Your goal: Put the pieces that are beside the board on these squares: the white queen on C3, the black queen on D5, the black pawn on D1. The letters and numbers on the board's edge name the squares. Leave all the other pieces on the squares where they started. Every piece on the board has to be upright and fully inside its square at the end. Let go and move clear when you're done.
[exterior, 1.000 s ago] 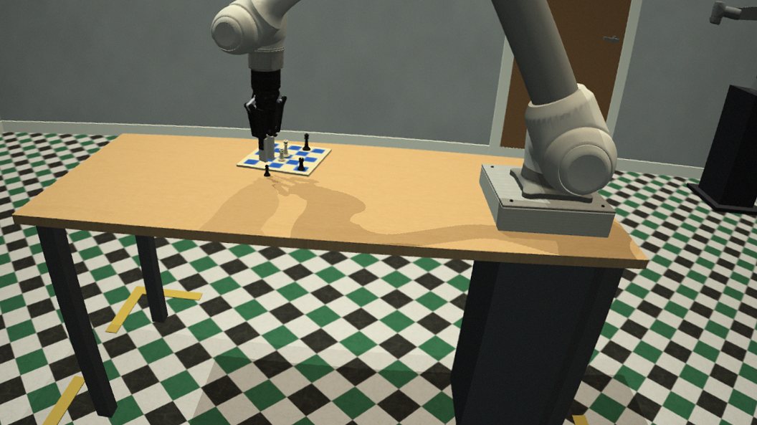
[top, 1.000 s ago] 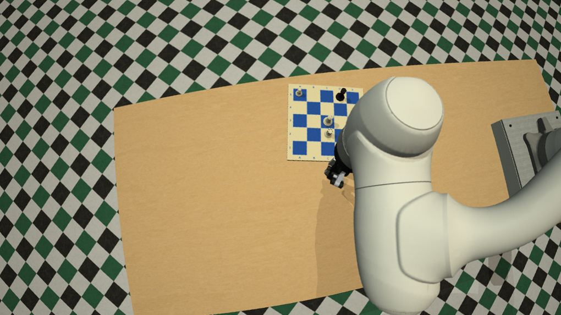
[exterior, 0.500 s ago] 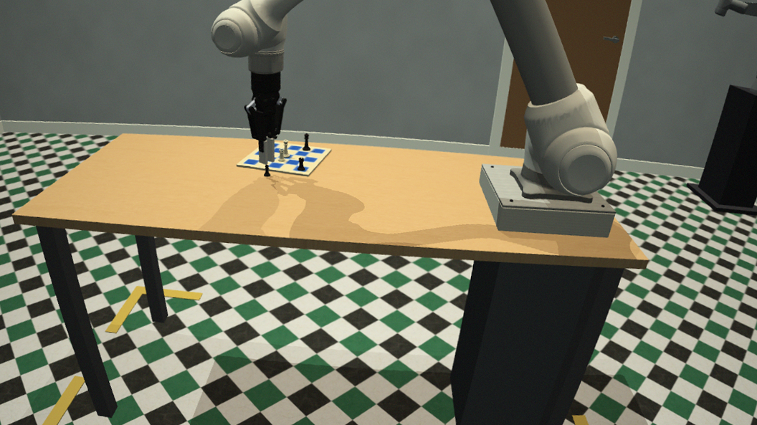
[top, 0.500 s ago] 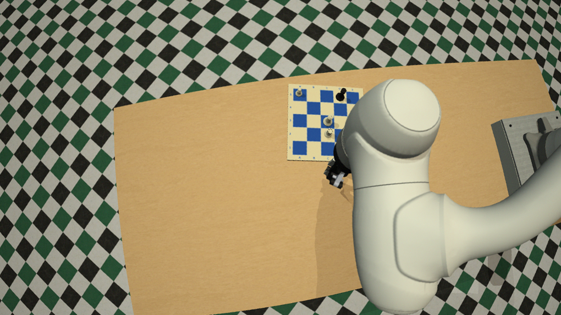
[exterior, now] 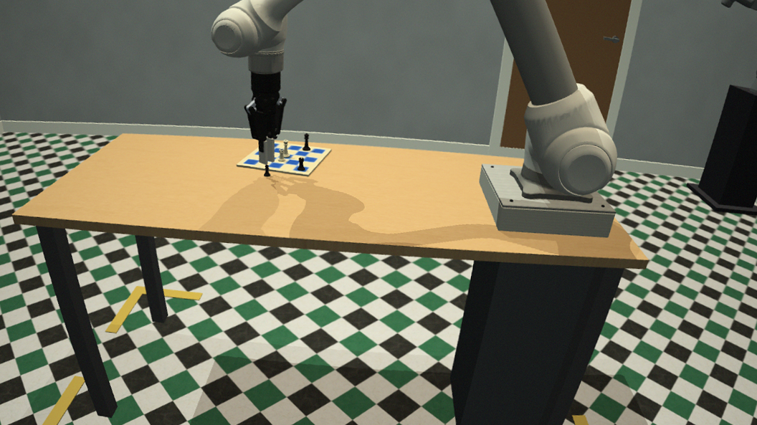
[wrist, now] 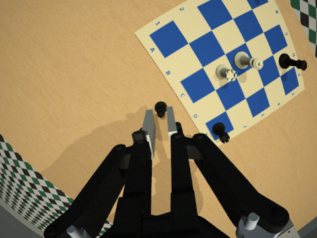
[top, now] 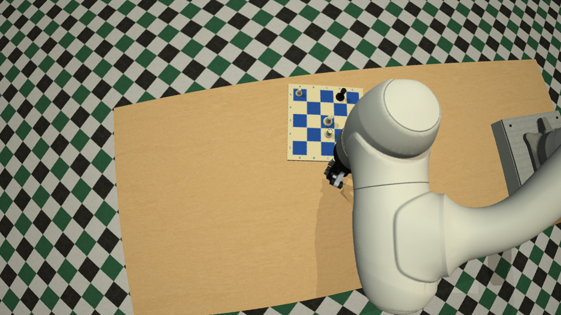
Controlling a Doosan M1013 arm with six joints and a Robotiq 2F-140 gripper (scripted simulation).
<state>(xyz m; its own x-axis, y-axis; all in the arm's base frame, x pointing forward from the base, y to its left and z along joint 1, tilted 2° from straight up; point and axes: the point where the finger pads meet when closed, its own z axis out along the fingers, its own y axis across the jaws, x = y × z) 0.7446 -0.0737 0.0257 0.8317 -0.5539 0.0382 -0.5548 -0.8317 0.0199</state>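
Observation:
The black pawn [wrist: 160, 107] stands upright on the table just off the board's [wrist: 224, 57] lettered edge; it also shows in the exterior view [exterior: 266, 171]. My gripper [wrist: 160, 118] [exterior: 265, 155] hangs straight above it, fingers narrowly parted and empty, with the pawn seen past the fingertips. On the board two white pieces [wrist: 224, 73] [wrist: 242, 60] stand side by side in the middle. The black queen [wrist: 288, 62] stands near the far edge. Another black piece [wrist: 218, 129] is on the near corner blue square.
The arm's large elbow [top: 390, 138] covers the right part of the board in the top view. The robot base plate [exterior: 544, 208] sits at the table's right end. The table edge lies behind the gripper in the wrist view.

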